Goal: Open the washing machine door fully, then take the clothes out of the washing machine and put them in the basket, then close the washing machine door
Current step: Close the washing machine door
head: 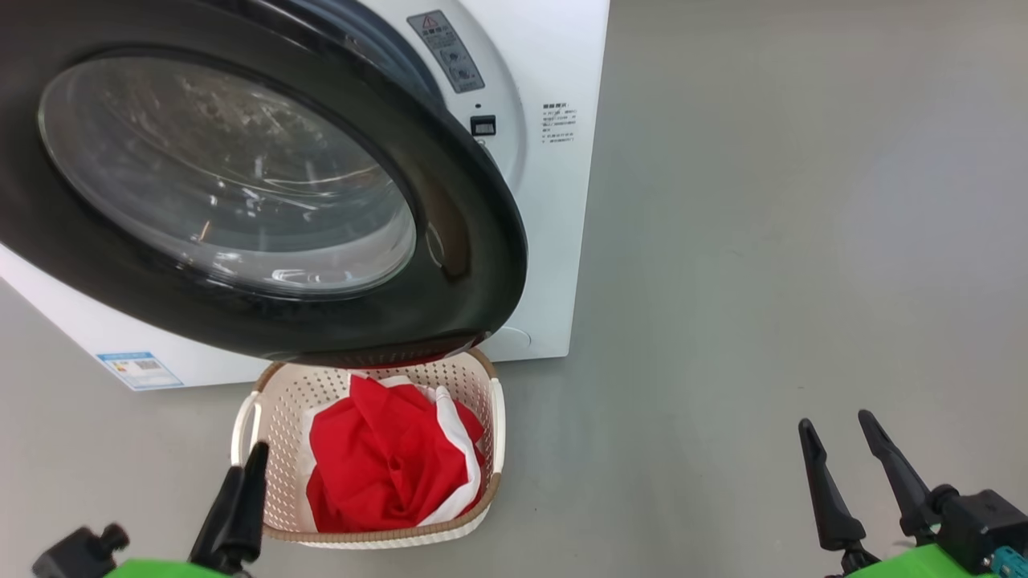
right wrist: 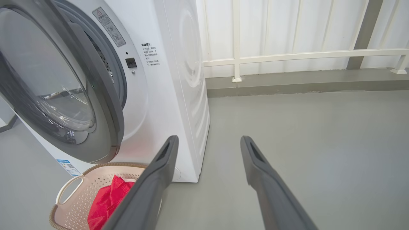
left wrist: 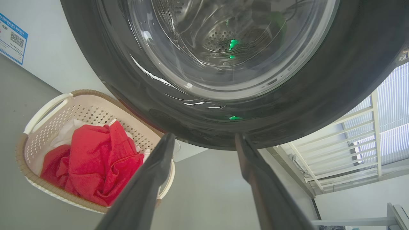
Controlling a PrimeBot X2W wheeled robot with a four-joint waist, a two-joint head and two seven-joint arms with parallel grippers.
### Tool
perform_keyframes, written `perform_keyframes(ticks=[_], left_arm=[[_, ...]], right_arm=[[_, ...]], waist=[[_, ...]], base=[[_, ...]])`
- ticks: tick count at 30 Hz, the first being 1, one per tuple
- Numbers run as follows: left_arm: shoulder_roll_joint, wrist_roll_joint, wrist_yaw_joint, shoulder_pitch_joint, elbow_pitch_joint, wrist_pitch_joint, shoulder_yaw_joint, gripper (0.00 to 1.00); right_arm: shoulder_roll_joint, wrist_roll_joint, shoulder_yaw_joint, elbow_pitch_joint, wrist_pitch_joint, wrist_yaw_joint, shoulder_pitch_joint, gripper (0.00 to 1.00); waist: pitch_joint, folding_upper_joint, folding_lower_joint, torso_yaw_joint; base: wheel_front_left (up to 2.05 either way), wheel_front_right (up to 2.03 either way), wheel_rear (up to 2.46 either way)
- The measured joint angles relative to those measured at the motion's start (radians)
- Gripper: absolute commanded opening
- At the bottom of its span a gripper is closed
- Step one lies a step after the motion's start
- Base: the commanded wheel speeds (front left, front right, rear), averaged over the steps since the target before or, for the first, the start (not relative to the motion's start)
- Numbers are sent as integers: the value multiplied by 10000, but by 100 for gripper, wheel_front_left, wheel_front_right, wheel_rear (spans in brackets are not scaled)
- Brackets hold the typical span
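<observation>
The washing machine door (head: 474, 201), a black-rimmed round door with a bulging glass window, stands swung out from the white washing machine (head: 554, 241) and overhangs the far end of the basket (head: 281, 401). Red clothes (head: 385, 466) with white trim fill the cream basket on the floor. My left gripper (head: 247, 461) is open and empty at the basket's near-left corner, and in the left wrist view its fingers point up at the door's lower rim (left wrist: 319, 95). My right gripper (head: 835, 421) is open and empty over bare floor to the right. Part of the grey gasket (right wrist: 119, 80) shows behind the door.
Grey floor (head: 763, 281) stretches right of the washer. A white railing (right wrist: 287, 56) on a low grey step (right wrist: 303, 83) runs along the wall behind the machine. A blue label (head: 138, 368) marks the washer's lower left front.
</observation>
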Motion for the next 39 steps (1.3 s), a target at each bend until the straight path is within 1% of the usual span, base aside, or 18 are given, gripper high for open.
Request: perform_keyframes(ticks=[5, 11, 17, 23, 24, 27, 29, 31, 33, 35, 39], left_arm=[[-44, 846, 0, 614, 100, 0, 510, 100], [-311, 2226, -2, 1134, 144, 0, 1225, 100], [-683, 4161, -2, 1471, -4, 0, 2044, 100], [-1103, 6753, -10, 1769, -370, 0, 2959, 100], [-1103, 6753, -10, 1769, -370, 0, 2959, 100], [-1484, 7845, -12, 1807, -706, 0, 3586, 100], [-1643, 8506, -12, 1828, -918, 0, 3716, 100], [-1816, 8928, -12, 1881, -1101, 0, 3847, 100], [-1873, 9540, -12, 1979, -1267, 0, 3940, 100], [-1988, 9908, -12, 1989, -1363, 0, 4113, 100], [-2238, 10253, -12, 2032, -1509, 0, 4243, 100]], right_arm=[[-8, 8, -161, 12, 0, 0, 254, 100], [-23, 15, -240, 8, 0, 0, 460, 100], [-33, 29, -295, 2, 0, 0, 515, 100], [-36, 54, -393, -2, 0, 0, 595, 100], [-36, 54, -393, -2, 0, 0, 595, 100], [-33, 71, -481, -12, 0, 0, 595, 100], [-29, 71, -514, -25, 0, 0, 595, 100], [-19, 71, -527, -35, 0, 0, 595, 100], [-15, 71, -537, -38, 0, 0, 595, 100], [-12, 73, -546, -40, 0, 0, 593, 100], [-6, 73, -558, -42, 0, 0, 593, 100]], waist=[[-151, 0, 0, -14], [-271, 0, 0, -11], [-328, 0, 0, 40], [-347, 0, 0, 66], [-347, 0, 0, 66], [-347, 0, 0, 71], [-336, 0, 0, 79], [-313, 0, 0, 85], [-276, 0, 0, 88], [-265, 0, 0, 87], [-277, 0, 0, 84]], base=[[0, 0, 0], [0, 0, 0], [0, 0, 0], [0, 0, 0], [0, 0, 0], [0, 0, 0], [0, 0, 0], [0, 0, 0], [0, 0, 0], [0, 0, 0], [0, 0, 0]])
